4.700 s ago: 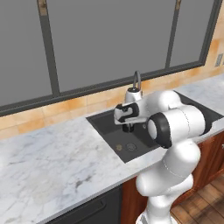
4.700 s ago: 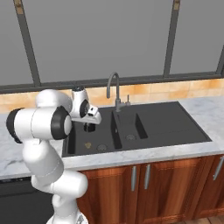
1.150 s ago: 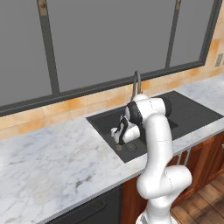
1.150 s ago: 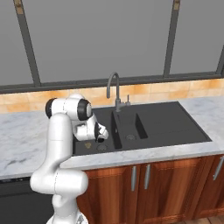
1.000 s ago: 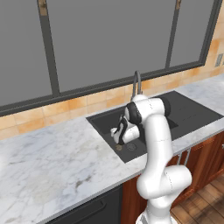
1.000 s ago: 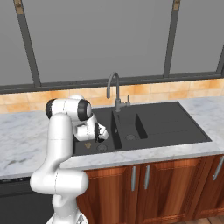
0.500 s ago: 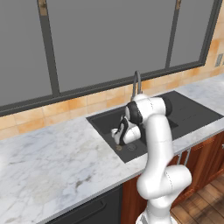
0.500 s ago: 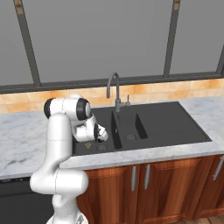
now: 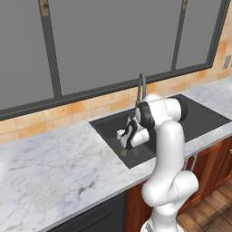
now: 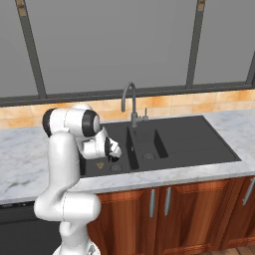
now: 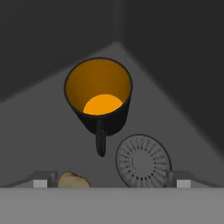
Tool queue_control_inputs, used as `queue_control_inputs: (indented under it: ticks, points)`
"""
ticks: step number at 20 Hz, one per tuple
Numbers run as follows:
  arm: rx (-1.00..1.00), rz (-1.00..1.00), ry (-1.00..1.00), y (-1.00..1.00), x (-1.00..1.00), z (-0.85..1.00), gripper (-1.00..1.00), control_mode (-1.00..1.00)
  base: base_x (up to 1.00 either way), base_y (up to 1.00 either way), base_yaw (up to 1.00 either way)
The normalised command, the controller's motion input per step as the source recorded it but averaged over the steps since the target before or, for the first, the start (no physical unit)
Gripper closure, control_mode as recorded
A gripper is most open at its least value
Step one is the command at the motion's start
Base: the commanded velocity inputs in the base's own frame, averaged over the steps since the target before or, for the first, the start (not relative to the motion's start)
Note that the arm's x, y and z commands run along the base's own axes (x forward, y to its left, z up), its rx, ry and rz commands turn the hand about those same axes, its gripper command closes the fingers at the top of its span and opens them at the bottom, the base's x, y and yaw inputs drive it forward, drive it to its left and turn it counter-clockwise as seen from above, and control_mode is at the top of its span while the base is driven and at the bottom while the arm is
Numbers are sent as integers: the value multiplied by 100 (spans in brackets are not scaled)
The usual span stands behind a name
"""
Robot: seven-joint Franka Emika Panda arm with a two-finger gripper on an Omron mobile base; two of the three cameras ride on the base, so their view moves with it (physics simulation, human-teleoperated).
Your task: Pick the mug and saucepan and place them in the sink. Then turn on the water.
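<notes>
The mug (image 11: 99, 101), dark with an orange inside, stands upright on the floor of the sink (image 11: 39, 131), its handle pointing toward the camera. My gripper (image 11: 113, 181) hovers just above it, open, with the fingertips (image 11: 41, 179) spread wide and nothing between them. From the base views the gripper (image 9: 125, 139) (image 10: 112, 153) reaches down into the left basin of the sink (image 9: 108, 127) (image 10: 107, 135). The saucepan is out of view. No water is in view at the grey gooseneck tap (image 9: 141, 86) (image 10: 128, 97).
A round drain (image 11: 142, 159) (image 10: 115, 168) lies right beside the mug. A small tan lump (image 11: 72, 179) (image 10: 99, 164) sits on the basin floor near it. White marble counter (image 9: 50, 167) stretches left; a flat dark panel (image 10: 199, 139) adjoins the basins on the right.
The jaws have spread wide, letting go of the mug on the sink floor. The arm has stayed low in the basin, having come down from above the sink earlier.
</notes>
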Motion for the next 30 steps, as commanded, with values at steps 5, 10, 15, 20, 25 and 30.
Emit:
queue_control_inputs:
  ticks: [5, 10, 15, 20, 25, 30]
  points:
    - [0, -4, 0, 0, -20, 59, -100, -100, 0, 0, 0]
    - [0, -4, 0, 0, -35, 48, -100, -100, 0, 0, 0]
    - [0, -3, 0, 0, -53, 48, -100, -100, 0, 0, 0]
    - [0, -1, -6, 0, -75, 71, -100, -100, 0, 0, 0]
    - [0, -1, -3, 0, -75, 75, -100, -100, 0, 0, 0]
    - [0, -1, -2, 0, -76, 72, -100, -100, 0, 0, 0]
